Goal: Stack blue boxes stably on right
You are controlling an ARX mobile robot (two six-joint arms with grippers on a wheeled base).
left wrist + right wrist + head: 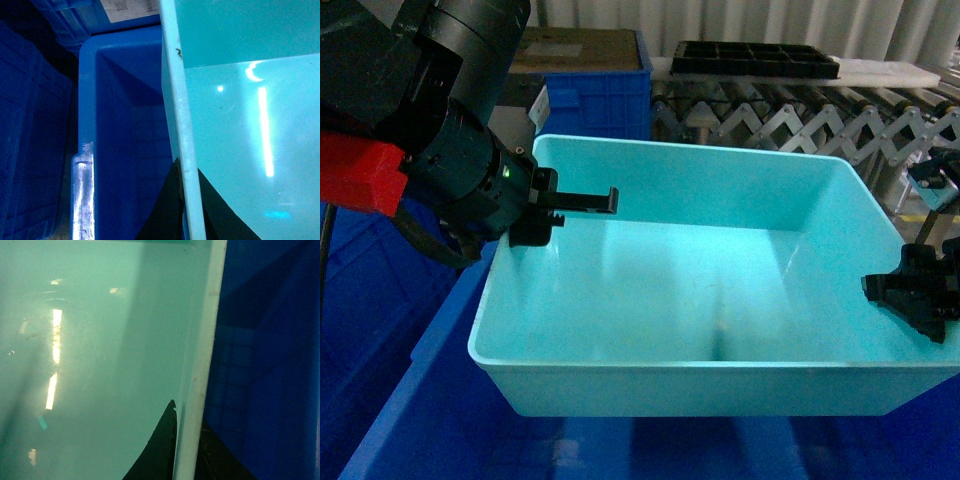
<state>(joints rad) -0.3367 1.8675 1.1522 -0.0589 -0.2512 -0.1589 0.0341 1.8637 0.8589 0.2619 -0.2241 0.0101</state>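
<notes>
Over the dark blue crate (430, 400), turquoise tub (720, 290) held mid-carry, left gripper (570, 205) and right gripper (910, 290) jaws each clamped astride opposite rims; stacking not yet done.

My head camera looks down from close above the turquoise tub (720, 290). My wrist cameras each sit tight against opposite rims (182, 125) (202, 365), sighting along them; all three share that tub over a dark-blue crate (120, 150).
</notes>
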